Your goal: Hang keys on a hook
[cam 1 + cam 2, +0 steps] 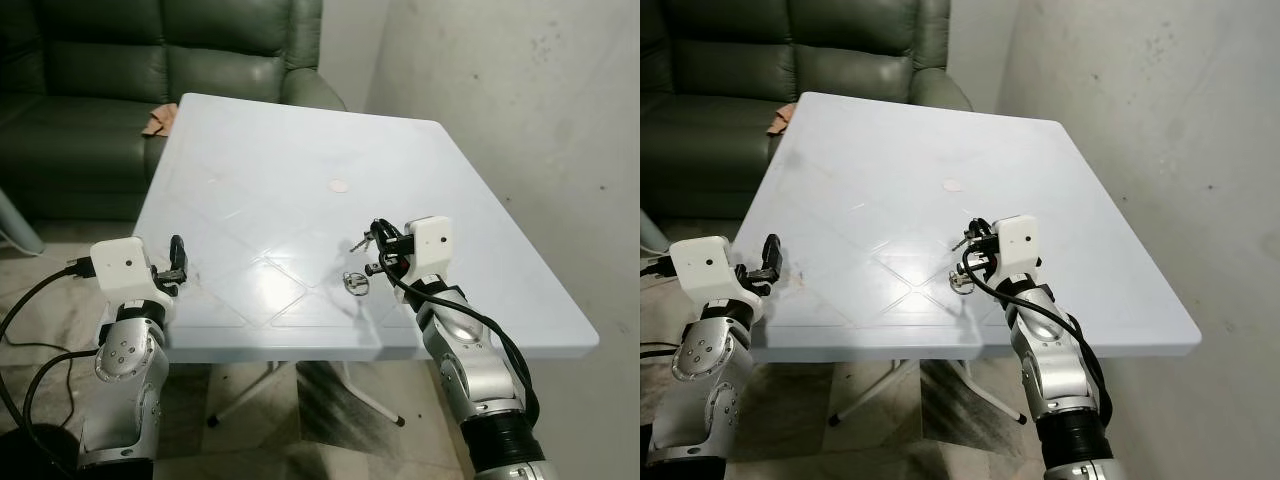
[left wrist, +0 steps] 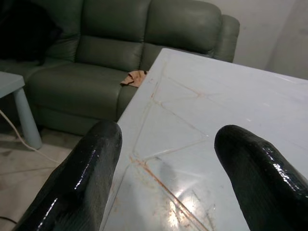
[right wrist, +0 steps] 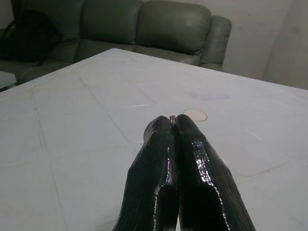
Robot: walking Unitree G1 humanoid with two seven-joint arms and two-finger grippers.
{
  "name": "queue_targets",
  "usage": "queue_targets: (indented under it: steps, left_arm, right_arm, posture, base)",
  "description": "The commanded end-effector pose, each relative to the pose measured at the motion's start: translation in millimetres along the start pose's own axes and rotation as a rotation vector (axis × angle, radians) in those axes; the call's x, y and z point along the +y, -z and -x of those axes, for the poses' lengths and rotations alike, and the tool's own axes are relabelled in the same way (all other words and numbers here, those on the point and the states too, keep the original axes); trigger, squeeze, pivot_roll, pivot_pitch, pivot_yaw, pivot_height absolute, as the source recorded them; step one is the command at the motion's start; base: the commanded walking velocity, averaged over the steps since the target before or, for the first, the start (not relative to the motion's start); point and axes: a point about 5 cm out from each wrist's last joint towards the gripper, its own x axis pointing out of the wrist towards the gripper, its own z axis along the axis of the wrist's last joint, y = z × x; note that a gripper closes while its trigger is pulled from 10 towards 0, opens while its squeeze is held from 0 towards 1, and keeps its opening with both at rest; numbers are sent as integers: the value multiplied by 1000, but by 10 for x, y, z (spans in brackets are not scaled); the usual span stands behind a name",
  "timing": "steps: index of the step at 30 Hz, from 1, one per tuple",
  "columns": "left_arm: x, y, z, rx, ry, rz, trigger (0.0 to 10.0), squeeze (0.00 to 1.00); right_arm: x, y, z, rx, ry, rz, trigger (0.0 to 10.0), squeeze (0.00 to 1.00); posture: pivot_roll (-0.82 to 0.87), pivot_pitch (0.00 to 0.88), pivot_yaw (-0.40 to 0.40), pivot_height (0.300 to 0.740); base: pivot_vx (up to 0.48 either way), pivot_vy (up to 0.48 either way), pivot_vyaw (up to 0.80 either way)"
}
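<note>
Both arms are rounded, brushed-silver metal segments with dark screw holes on the joint housings. Each wrist carries a boxy white plastic housing with a small dark dot on its face. The left end effector (image 1: 178, 262) and the right end effector (image 1: 372, 240) each have two long, glossy black fingers (image 2: 82, 185) with rounded tips. Black cables loop along both forearms, and a ribbed black collar rings the right arm.
</note>
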Motion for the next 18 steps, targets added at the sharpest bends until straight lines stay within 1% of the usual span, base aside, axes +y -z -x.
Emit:
queue_targets:
  steps: [1, 5, 17, 18]
  left_arm:
    - [-34, -23, 1, -8, 8, 0, 10000, 0]
    - [-29, -25, 1, -9, 6, 4, 10000, 0]
    - [-29, -29, 4, -10, 3, 12, 10000, 0]
    - [-35, -32, 9, -16, 6, 4, 10000, 0]
  right_arm:
    - [-58, -34, 7, -15, 18, 14, 10000, 0]
    - [-59, -34, 7, -17, 17, 16, 10000, 0]
    - [-59, -35, 15, -19, 14, 17, 10000, 0]
    - [-60, -32, 16, -17, 13, 15, 10000, 0]
  posture:
    - [-27, 0, -85, 740]
    - [-27, 0, -85, 740]
    - [-26, 0, -88, 740]
    - [-27, 0, -89, 740]
  base:
    - [0, -244, 0]
    - [0, -313, 0]
    - [0, -388, 0]
    - [0, 0, 0]
